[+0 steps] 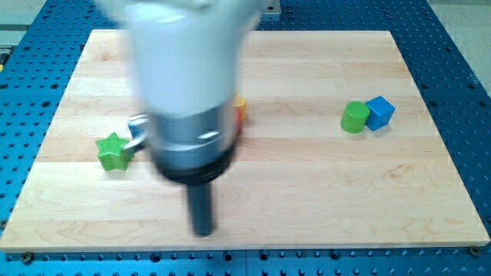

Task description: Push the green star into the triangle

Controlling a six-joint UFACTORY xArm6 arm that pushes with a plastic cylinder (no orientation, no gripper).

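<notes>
1. Your table [322,192] is a pale wooden board on a blue perforated base; the arm's blurred white and grey body hangs over its left-centre and hides much of the middle.

2. The end effector is a plain dark rod with no jaws, so there is nothing to open or close and it holds nothing. My tip [202,232] sits near the table's bottom edge, right of and below the green star [113,150] and well apart from it.

3. Count what shows: one green star near the left edge, one green cylinder [354,117] touching one blue cube [380,112] towards the right edge, and a sliver of yellow and red blocks [240,112] peeking from behind the arm. Whether either of those is the triangle you cannot tell.

4. Risks, as a judgement: the target is hidden, so you may aim the push wrongly. My tip lies on the star's right, so you must circle to its far side, and clipping it on the way could send it towards the left edge. An off-centre push on a star point would spin it aside.
</notes>
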